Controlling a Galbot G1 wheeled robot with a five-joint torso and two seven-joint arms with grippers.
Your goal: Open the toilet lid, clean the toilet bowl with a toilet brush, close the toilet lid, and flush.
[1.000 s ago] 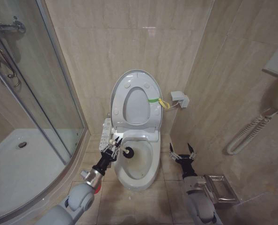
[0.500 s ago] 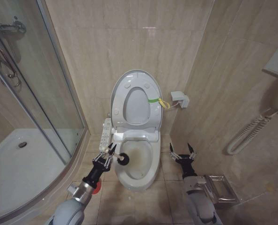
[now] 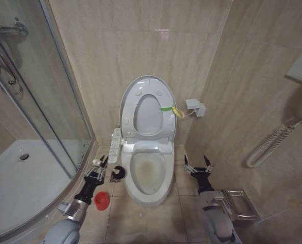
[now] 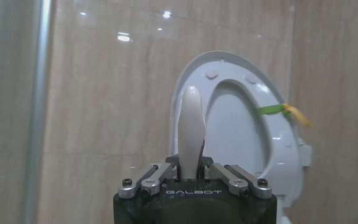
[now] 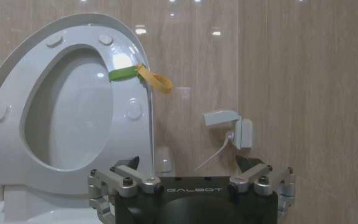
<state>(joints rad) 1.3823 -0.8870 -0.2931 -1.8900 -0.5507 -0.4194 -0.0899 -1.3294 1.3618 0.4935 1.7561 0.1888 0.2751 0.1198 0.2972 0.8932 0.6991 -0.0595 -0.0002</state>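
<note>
Two grippers are showing in the head view, one on each side of the toilet bowl (image 3: 150, 170). The left gripper (image 3: 97, 170) is hanging over the tiled floor (image 3: 156, 218) to the left of the bowl, its fingers pinched tight on the pale handle of the toilet brush (image 3: 117, 173). The brush's black bristle head is sticking out toward the bowl, just beside its outer left wall and outside the rim. In the left wrist view the handle (image 4: 191, 135) is standing up between the closed fingers. A small red holder (image 3: 101, 200) is sitting on the floor near that arm, below the brush. The right gripper (image 3: 198, 166) is waiting to the right of the bowl, fingers spread wide and holding nothing. The toilet lid (image 3: 148, 109) is standing upright against the wall, its green strap and yellow loop (image 3: 177, 111) at its right edge. The bowl is lying open, showing a brownish stain inside.
</note>
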